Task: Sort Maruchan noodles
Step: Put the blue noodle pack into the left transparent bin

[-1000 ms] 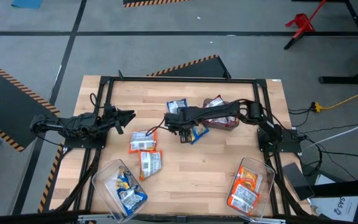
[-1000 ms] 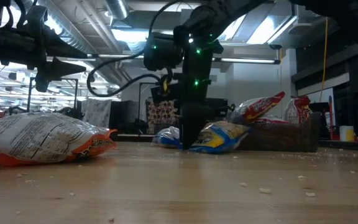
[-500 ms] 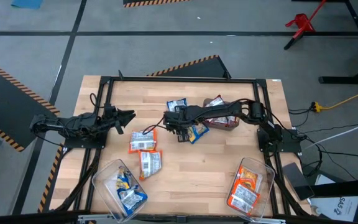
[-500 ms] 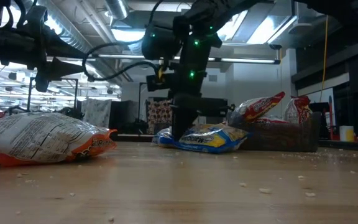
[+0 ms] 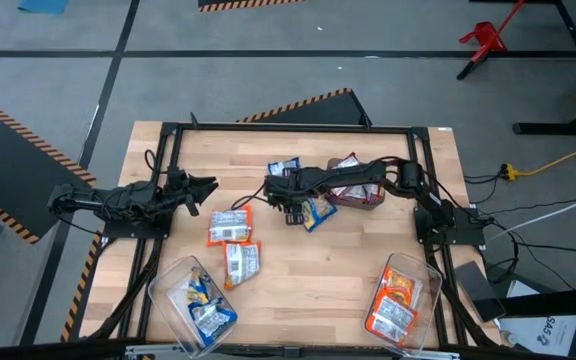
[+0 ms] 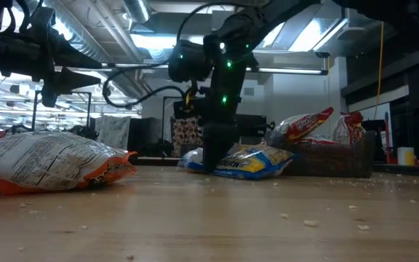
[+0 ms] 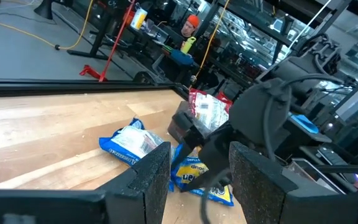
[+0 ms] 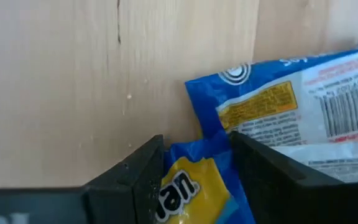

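two clear bins at the near edge of the wooden table [image 5: 298,290] already hold sorted packets: the left bin [image 5: 193,295] has blue-yellow ones, the right bin [image 5: 400,295] orange ones. just beyond the left bin lie two orange-accented noodle packets [image 5: 233,245], unsorted. farther in, near the table's middle, the right gripper [image 5: 290,205] is down at the table with its fingers apart around the edge of a blue-yellow packet [image 5: 314,211]; its wrist camera shows blue and yellow film between the two fingers, not yet pinched. just beyond that sits a second blue packet [image 5: 285,169], and toward the right bin's side red-maroon packets rest in a small dark bin [image 5: 360,198]. the left gripper [image 5: 203,185] hangs idle over the table's left side, well apart from the pile, fingers spread and empty. judging by the spread, sorting is perhaps half done: both clear bins are stocked, while about four packets wait on the table. the red-maroon kind has its own dark bin.
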Tool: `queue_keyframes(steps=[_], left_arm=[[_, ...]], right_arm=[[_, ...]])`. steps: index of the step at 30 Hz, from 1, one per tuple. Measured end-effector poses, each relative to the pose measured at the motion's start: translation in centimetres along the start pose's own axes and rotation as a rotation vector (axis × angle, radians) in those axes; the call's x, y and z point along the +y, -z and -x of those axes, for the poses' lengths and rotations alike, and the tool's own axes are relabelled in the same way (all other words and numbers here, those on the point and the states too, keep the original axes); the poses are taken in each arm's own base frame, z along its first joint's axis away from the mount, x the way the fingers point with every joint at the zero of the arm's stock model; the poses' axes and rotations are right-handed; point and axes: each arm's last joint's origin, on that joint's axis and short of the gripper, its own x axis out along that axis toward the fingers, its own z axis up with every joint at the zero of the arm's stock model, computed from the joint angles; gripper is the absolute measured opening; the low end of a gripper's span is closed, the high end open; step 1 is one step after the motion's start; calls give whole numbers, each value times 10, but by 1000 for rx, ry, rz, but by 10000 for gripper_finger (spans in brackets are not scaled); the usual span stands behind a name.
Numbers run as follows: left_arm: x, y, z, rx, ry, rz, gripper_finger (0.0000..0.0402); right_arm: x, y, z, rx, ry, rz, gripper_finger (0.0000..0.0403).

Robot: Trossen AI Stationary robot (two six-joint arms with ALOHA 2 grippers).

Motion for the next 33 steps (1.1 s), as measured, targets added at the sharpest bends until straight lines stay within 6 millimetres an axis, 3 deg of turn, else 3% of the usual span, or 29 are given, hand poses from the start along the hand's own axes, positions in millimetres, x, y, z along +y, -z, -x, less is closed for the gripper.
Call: queue_keyframes(steps=[6,15,20,23,33], left_arm=[[0,0,0,0,0,0,158],[0,0,0,-1,-1,5,158],[0,0,0,-1,-1,3,158],[0,0,0,-1,-1,3,158],[0,0,0,-1,-2,1,158]], right_arm=[[3,6,-5,28,38,-15,174],[4,9,-6,54,47,-28,16],[8,9,-3,67,95,-20,6],[15,8,10,54,82,-11,4],[35,-6,90,-174,39,-53,1]])
